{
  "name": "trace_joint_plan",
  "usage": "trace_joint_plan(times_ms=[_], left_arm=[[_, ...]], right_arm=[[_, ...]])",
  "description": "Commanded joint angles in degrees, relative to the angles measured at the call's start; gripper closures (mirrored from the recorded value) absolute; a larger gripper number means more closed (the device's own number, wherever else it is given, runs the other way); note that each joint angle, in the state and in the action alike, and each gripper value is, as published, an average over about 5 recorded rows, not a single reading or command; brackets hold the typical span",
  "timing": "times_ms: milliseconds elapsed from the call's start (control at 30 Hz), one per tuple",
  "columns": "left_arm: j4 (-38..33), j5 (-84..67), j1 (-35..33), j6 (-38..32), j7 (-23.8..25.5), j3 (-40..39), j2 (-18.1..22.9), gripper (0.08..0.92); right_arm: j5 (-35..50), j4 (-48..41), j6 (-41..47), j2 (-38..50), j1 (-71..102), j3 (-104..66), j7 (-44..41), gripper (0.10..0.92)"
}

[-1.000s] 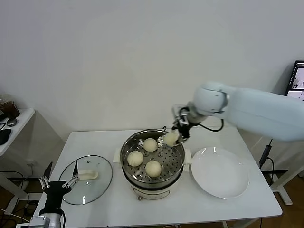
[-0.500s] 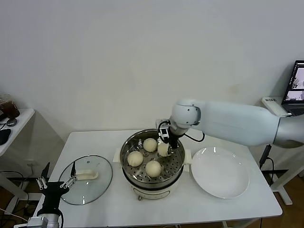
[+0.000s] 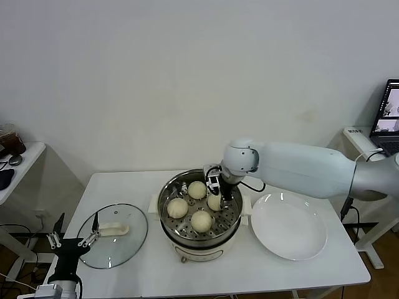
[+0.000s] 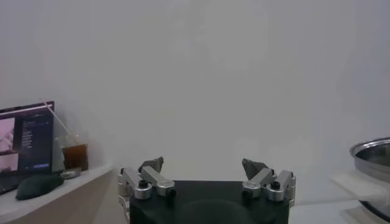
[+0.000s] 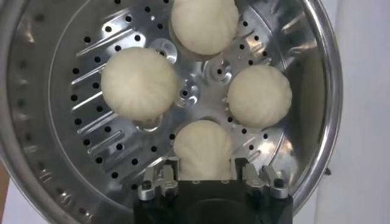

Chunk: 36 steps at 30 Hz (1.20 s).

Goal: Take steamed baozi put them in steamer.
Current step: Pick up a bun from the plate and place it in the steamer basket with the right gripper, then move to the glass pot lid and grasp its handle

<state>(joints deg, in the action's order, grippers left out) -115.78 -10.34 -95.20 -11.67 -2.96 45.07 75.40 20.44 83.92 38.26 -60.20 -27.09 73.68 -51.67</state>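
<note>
The steamer (image 3: 166, 192) (image 5: 36, 122) stands mid-table, its perforated tray showing. Three steamed baozi (image 3: 197, 190) (image 3: 177, 207) (image 3: 201, 220) lie on the tray. Another baozi (image 3: 215, 202) (image 5: 203, 146) rests on the tray near the right side. My right gripper (image 3: 216, 193) (image 5: 205, 165) reaches down into the pot and stands open, with a finger on each side of this bun and a thin gap at both. My left gripper (image 3: 80, 219) (image 4: 203, 164) is parked raised off the table's front left corner, open and holding nothing.
A round glass lid (image 3: 115, 233) with a white handle lies on the table left of the steamer. A flat white plate (image 3: 288, 225) sits to its right. A side table (image 3: 19, 162) with dark objects is at far left.
My right gripper has carried the baozi from above the steamer's right rim down onto the tray. Its fingers have spread off the bun. The left arm has barely moved.
</note>
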Motion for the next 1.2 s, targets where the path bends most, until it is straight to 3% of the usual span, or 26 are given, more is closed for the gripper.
trace_joint_plan(times_ms=[33,167,367,567,667,800,967,1067,1200], left_arm=[[-0.1,0.0,0.0,0.0,0.1,0.1,-0.1,0.177],[-0.2,-0.2,0.0,0.0,0.1,0.2,-0.2,0.177],[-0.3,-0.3,-0.2,-0.1,0.1,0.2,-0.2,0.177],[-0.4,-0.1,-0.5,-0.2,0.0,0.2,0.1,0.177],[-0.4,0.0,-0.6,-0.5,-0.1,0.3,0.2,0.177],[-0.3,0.0,-0.7,-0.6,-0.2,0.3,0.5,0.177],[-0.1,1.9,-0.7,-0.2,-0.9,0.1,1.0,0.177],[-0.1,4.2,-0.8,0.1,-1.5,0.1,1.0,0.177],[-0.2,10.1,-0.9,0.1,-2.8,0.2,0.7,0.177]], right_arm=[[2.3,4.5,0.8,3.4,-0.9,-2.8,2.7,0.332],[6.0,9.7,1.2,8.3,-0.5,-6.8,8.6,0.225],[8.4,17.6,-4.5,18.9,8.6,-19.5,18.0,0.203],[12.7,21.8,-16.6,28.8,34.0,-40.4,35.6,0.203],[8.8,22.5,-24.5,29.7,53.8,-56.3,40.5,0.203],[-2.8,21.5,-35.9,23.2,79.7,-78.8,42.4,0.203],[-19.9,17.5,-52.5,6.6,97.1,-99.2,40.8,0.203],[-24.8,15.9,-60.7,-3.9,102.6,-107.3,39.6,0.203],[-25.0,17.1,-65.3,-13.8,107.1,-115.3,38.4,0.203]])
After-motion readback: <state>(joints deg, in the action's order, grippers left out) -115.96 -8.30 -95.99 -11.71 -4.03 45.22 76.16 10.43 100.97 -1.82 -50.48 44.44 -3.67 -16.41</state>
